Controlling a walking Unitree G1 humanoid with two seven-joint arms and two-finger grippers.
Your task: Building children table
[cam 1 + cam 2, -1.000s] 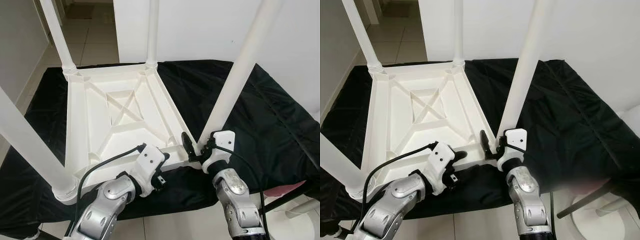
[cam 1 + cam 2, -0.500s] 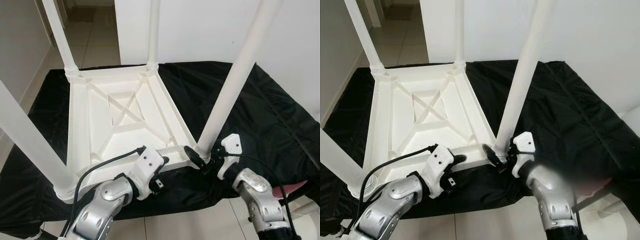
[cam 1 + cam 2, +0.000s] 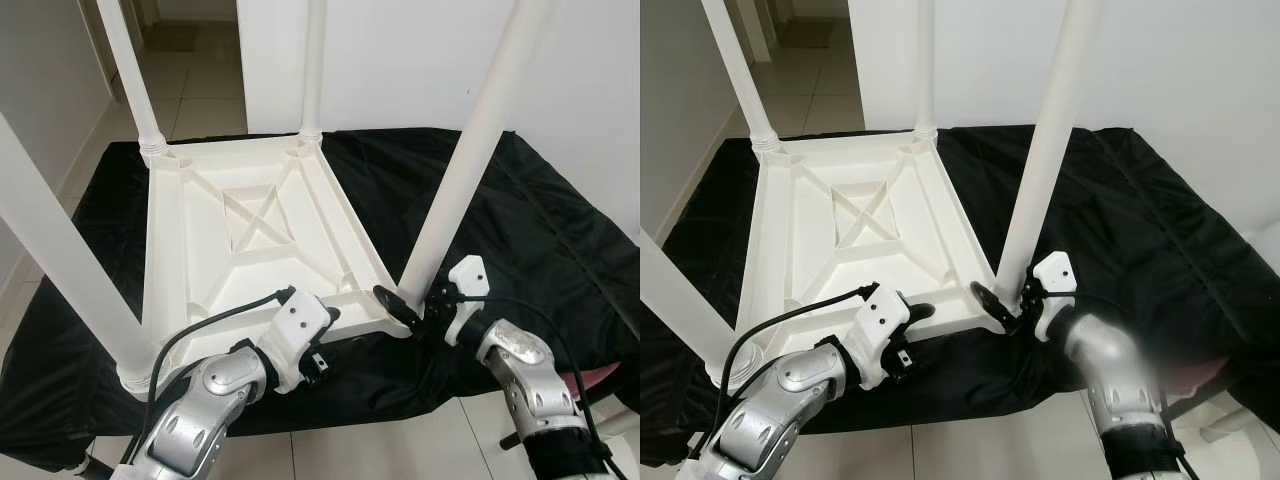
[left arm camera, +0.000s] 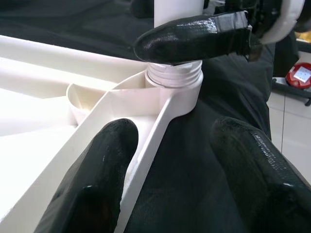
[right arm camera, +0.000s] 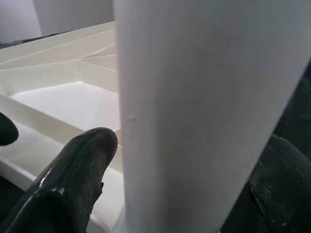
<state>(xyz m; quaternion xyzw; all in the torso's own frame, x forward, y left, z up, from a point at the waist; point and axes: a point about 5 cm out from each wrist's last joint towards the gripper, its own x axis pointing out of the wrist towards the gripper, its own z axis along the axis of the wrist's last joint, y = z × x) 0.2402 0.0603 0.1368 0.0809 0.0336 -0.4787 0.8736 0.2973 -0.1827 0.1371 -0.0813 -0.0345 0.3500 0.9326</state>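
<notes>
A white plastic children's table (image 3: 250, 215) lies upside down on a black cloth, with its legs standing up. My left gripper (image 3: 322, 340) is at the table's near rim (image 4: 146, 160). It is open and straddles the rim, one finger (image 4: 104, 174) inside and one on the cloth outside. My right gripper (image 3: 415, 300) is at the foot of the near right leg (image 3: 470, 150), just above its threaded socket (image 4: 174, 77). Its fingers (image 5: 80, 177) stand open on either side of the leg.
The black cloth (image 3: 520, 220) covers the low surface under the table and ends near my arms. Tiled floor (image 3: 200, 100) and a doorway lie behind on the left, a white wall behind on the right. A red object (image 3: 600, 378) lies low on the right.
My right wrist has rolled around the leg's foot: its visible finger pointed up and now points left, and the forearm has swung out to the right. The left gripper stays at the rim.
</notes>
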